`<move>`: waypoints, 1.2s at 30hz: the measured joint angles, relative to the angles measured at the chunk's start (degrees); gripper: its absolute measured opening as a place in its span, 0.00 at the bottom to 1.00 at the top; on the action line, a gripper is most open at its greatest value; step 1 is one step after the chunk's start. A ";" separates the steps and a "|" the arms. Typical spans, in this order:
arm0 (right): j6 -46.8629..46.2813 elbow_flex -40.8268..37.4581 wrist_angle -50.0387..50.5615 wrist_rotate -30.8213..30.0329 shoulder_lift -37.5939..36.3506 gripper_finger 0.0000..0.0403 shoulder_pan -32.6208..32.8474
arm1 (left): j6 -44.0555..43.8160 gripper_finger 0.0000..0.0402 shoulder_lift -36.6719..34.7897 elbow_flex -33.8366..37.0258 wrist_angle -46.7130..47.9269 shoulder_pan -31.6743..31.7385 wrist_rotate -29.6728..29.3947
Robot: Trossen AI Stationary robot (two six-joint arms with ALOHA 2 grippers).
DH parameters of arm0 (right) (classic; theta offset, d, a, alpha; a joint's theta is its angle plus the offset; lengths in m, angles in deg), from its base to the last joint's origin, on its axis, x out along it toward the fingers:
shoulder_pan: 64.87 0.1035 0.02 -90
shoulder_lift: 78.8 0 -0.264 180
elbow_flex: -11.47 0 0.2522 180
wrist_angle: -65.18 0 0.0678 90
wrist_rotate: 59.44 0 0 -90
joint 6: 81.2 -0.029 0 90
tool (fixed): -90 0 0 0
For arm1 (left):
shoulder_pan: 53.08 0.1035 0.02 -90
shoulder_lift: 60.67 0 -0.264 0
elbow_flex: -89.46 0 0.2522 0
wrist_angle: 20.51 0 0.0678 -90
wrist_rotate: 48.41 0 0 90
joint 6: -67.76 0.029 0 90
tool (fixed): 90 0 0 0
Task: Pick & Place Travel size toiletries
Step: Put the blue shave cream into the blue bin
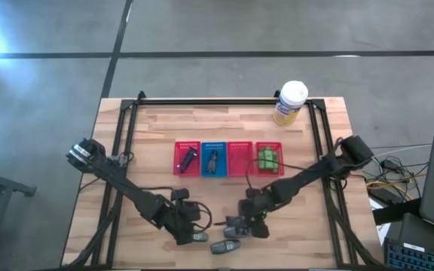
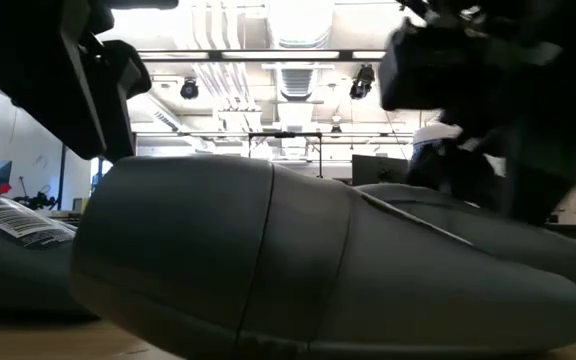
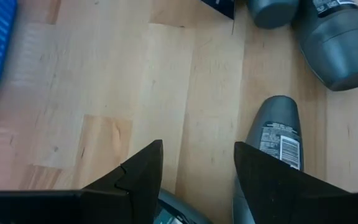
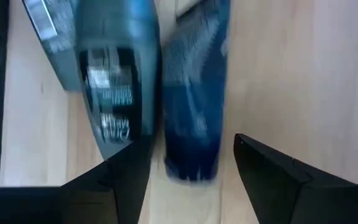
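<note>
My left gripper (image 3: pixel 194 168) hangs open over bare wood near the table's front edge, a grey oval bottle (image 3: pixel 277 134) just beside it; its barcode label shows, print too small to read. Right gripper (image 4: pixel 191 165), open, straddles a dark blue bottle (image 4: pixel 194 106), label blurred. Green bottles (image 1: pixel 268 158) sit in the rightmost red basket (image 1: pixel 269 146).

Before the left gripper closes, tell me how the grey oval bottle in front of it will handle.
The grey oval bottle lies on its side on the table, so a nudge may roll it. Its smooth, rounded shell looks slippery. The left gripper is open beside it.
</note>
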 joint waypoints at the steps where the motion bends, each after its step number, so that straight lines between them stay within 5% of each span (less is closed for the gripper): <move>1: 0.96 1.23 0.98 -0.06 0.47 0.54 0.00 | 0.01 0.50 0.00 0.00 0.06 -0.03 0.00; 19: 5.57 6.08 5.51 0.23 5.18 0.35 0.28 | -1.21 0.50 -0.04 0.04 0.18 -0.10 -1.51; 25: 5.50 5.91 8.81 0.58 1.19 0.30 0.09 | -1.49 0.50 -0.20 0.04 0.02 -0.16 -3.82; 30: 1.99 4.11 9.35 0.64 -3.60 0.30 -0.89 | -0.49 0.50 -1.68 0.04 -1.42 -0.26 -11.76; 36: -1.30 3.16 9.19 0.29 -10.52 0.32 -3.28 | 12.24 0.50 -2.88 0.03 -8.47 0.36 -15.33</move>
